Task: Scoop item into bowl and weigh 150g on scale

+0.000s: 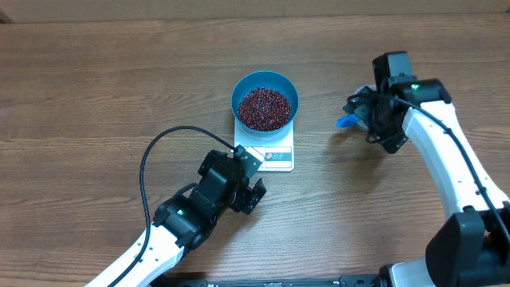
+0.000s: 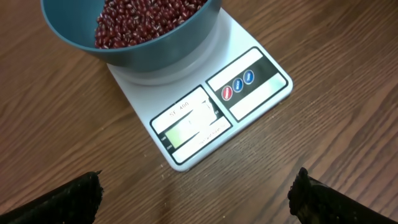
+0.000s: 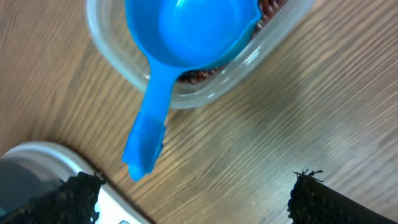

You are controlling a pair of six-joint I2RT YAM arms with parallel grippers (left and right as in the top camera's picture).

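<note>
The blue bowl (image 1: 237,94) stands on the white scale (image 1: 272,156) and holds a heap of dark red-brown beans (image 1: 264,108). In the left wrist view the bowl (image 2: 155,53) and its beans (image 2: 143,18) sit above the scale's display (image 2: 186,127). My left gripper (image 1: 255,177) hovers open just in front of the scale, nothing between its fingers (image 2: 74,199). My right gripper (image 3: 199,186) is open above the clear tub and the blue scoop (image 3: 186,31), whose handle (image 3: 149,130) points toward the scale.
The scoop rests in a clear plastic tub (image 3: 249,59) with a few beans under it. From overhead only the scoop's handle tip (image 1: 345,121) shows beside the right gripper (image 1: 362,119). A white rounded edge (image 3: 37,168) sits at the lower left of the right wrist view.
</note>
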